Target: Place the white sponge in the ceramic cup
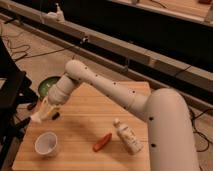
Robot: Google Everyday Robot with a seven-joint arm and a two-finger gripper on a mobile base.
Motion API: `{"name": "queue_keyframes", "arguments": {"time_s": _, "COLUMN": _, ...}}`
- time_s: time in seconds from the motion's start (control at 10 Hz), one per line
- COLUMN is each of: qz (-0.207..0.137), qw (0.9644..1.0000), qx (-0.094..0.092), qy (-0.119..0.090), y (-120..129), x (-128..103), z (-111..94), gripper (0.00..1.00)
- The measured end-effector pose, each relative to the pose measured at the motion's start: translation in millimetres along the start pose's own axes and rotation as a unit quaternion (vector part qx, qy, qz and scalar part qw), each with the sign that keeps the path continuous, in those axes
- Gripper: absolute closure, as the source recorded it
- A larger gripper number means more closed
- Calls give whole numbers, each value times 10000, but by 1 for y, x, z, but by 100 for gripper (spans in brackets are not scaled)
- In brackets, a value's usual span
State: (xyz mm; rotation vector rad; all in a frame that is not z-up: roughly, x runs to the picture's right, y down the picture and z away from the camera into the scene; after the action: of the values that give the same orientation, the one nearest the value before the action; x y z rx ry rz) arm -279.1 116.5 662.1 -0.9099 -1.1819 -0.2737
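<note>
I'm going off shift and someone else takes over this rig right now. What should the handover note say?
Gripper: near the table's left edge, between the green bowl and the ceramic cup, shut on the white sponge.
Ceramic cup: upright at the front left corner, nothing visible inside.
Done: sponge is grasped and held off the table.
Left: carry it forward over the cup's mouth, lower, release.
Also there: a red object and a white bottle lie to the right of the cup, out of the likely path.
</note>
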Motion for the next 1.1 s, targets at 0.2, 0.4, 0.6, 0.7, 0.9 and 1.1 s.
{"name": "queue_keyframes", "arguments": {"time_s": 0.2, "qz": -42, "qw": 10000, "qx": 37, "qy": -59, "y": 12, "x": -4, "z": 2, "gripper": 100}}
{"name": "queue_keyframes", "arguments": {"time_s": 0.4, "qz": -40, "qw": 9999, "qx": 119, "qy": -65, "y": 26, "x": -8, "z": 1, "gripper": 100}}
{"name": "queue_keyframes", "arguments": {"time_s": 0.6, "qz": -30, "qw": 9995, "qx": 298, "qy": -92, "y": 40, "x": -13, "z": -6, "gripper": 100}}
{"name": "queue_keyframes", "arguments": {"time_s": 0.7, "qz": -35, "qw": 9992, "qx": 371, "qy": -118, "y": 46, "x": -16, "z": -10, "gripper": 100}}
{"name": "queue_keyframes", "arguments": {"time_s": 0.9, "qz": -31, "qw": 9987, "qx": 470, "qy": -184, "y": 66, "x": -20, "z": -15, "gripper": 100}}
{"name": "queue_keyframes", "arguments": {"time_s": 1.1, "qz": 63, "qw": 9984, "qx": 473, "qy": -292, "y": 82, "x": -19, "z": -18, "gripper": 100}}
